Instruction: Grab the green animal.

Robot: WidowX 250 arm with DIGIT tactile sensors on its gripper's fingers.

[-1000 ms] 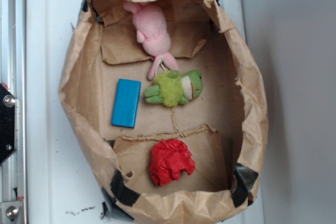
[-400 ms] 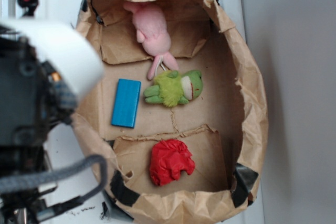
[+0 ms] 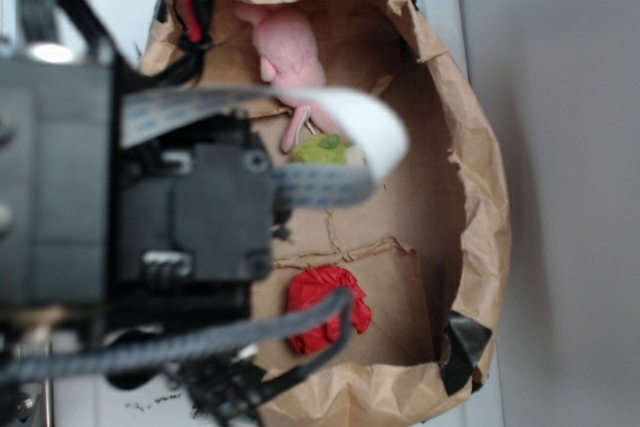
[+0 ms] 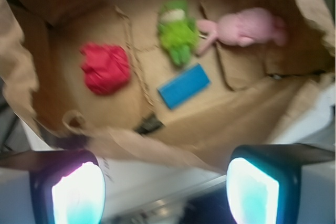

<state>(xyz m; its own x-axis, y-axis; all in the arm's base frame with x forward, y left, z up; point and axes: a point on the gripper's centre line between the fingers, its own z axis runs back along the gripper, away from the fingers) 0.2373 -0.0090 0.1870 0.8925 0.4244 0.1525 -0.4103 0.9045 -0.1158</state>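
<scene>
Your gripper is hanging over the near rim of the paper bag with its 2 fingers spread wide and nothing between them. The green animal is lying flat on the bag's floor, well beyond that rim. Taking the frog as your landmark: the pink rabbit is touching or nearly touching it on 1 side, the blue block is sitting just beside its feet, and the red lump is resting well apart. You are risking a snag on the crumpled rim while descending, or pinching the rabbit's ear along with the frog.
</scene>
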